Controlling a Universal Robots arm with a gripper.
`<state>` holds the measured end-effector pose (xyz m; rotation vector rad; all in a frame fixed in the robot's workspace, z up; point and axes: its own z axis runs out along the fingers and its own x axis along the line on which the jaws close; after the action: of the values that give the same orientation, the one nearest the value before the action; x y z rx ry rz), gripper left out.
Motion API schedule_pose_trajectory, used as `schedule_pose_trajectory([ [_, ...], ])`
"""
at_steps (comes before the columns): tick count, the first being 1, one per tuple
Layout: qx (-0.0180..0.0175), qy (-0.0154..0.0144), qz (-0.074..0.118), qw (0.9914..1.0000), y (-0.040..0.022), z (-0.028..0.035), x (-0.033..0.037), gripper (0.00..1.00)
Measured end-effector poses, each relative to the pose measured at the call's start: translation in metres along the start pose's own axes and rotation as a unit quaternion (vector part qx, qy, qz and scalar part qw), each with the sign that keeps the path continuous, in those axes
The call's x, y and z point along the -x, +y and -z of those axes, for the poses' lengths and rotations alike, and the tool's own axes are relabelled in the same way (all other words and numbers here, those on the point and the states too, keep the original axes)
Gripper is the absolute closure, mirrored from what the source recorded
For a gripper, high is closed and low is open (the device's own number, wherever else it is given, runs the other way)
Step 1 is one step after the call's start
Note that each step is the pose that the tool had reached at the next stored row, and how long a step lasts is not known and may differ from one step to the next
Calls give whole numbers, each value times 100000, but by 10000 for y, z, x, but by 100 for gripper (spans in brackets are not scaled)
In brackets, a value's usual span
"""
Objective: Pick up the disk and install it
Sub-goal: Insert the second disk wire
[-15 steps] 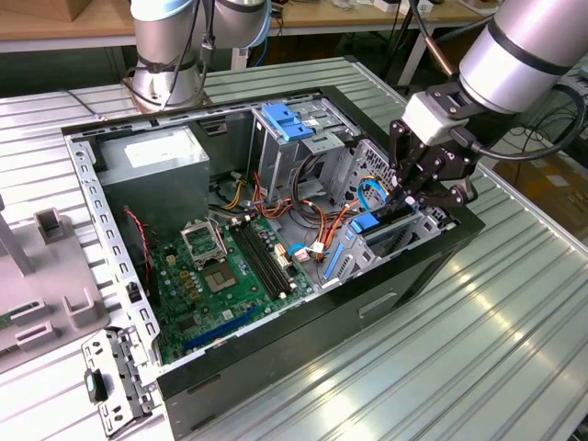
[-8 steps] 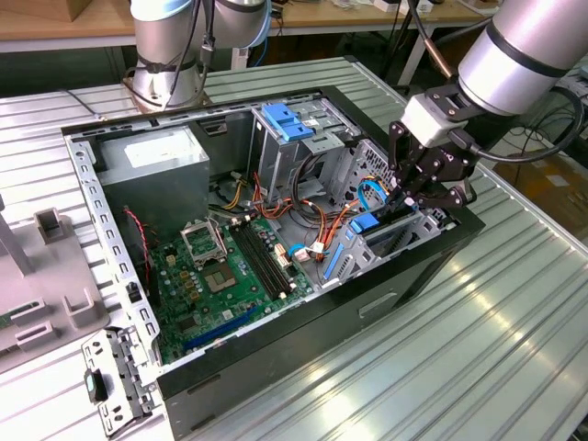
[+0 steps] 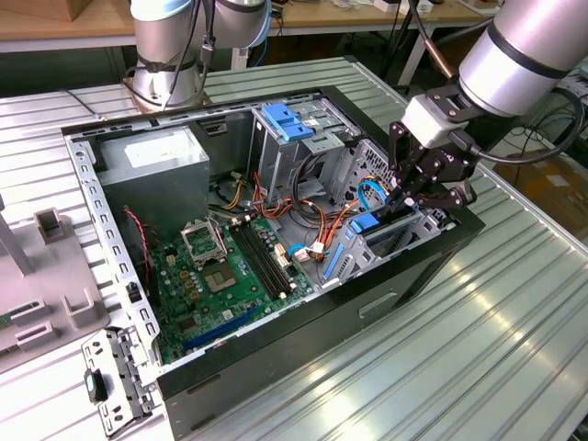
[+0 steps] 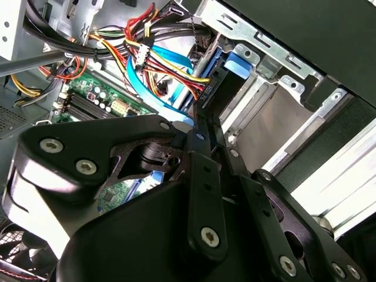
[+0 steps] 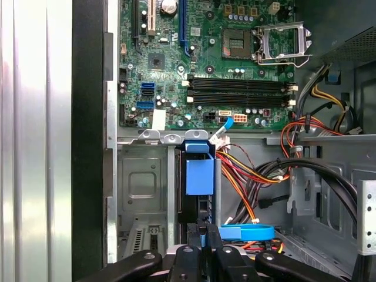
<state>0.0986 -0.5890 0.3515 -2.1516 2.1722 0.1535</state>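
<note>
Install step: gripper (image 3: 411,197) at the case's (image 3: 303,354) three o'clock edge, fingers closed thin on the disk (image 5: 198,176), standing edgewise in its bay (image 5: 141,188). Next calls for seating it straight.

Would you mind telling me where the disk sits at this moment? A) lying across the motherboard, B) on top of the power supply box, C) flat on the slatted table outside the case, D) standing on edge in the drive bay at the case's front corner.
D: the disk stands on edge in the metal drive bay, with the gripper right at its near end.
</note>
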Motion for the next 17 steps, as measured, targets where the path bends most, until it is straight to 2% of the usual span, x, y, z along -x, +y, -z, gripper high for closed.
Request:
schedule_pose_trajectory([
  [2,3,-264,-1,100000,-4,-9,1,84],
  [4,4,-318,-5,99999,-10,-26,2,84],
  [14,65,-369,454,99998,-22,-54,22,84],
  [17,70,-400,502,99998,-24,-85,18,84],
])
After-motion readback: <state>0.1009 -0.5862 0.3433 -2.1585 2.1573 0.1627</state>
